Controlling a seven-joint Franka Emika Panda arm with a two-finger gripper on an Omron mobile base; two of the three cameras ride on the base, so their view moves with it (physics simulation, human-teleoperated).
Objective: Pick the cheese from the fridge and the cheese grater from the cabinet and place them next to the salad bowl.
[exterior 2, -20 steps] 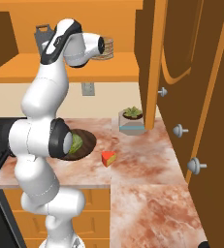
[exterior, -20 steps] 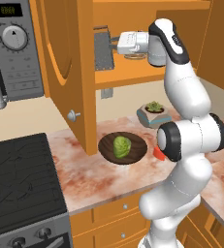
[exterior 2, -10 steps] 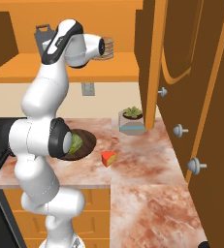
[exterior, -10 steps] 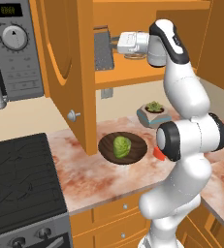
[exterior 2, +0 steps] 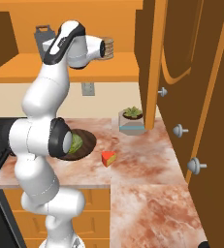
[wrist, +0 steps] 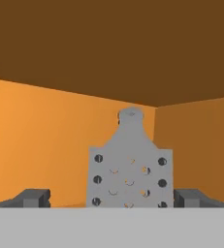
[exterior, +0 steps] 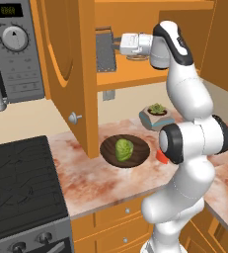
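Left base view: I see the arm reaching into the open cabinet [exterior: 66,74], the gripper [exterior: 114,43] level with the cheese grater [exterior: 105,51] standing upright on the shelf. The salad bowl [exterior: 125,150] sits on the counter [exterior: 91,180] below.

Right base view: the cheese [exterior 2: 108,158] lies on the counter just beside the bowl.

Hand view: I have the fingers [wrist: 34,198] spread wide, flanking the grater without touching.

Counter [exterior 2: 147,169] bears salad bowl [exterior: 125,150], cheese [exterior 2: 108,158], pot [exterior 2: 132,121].
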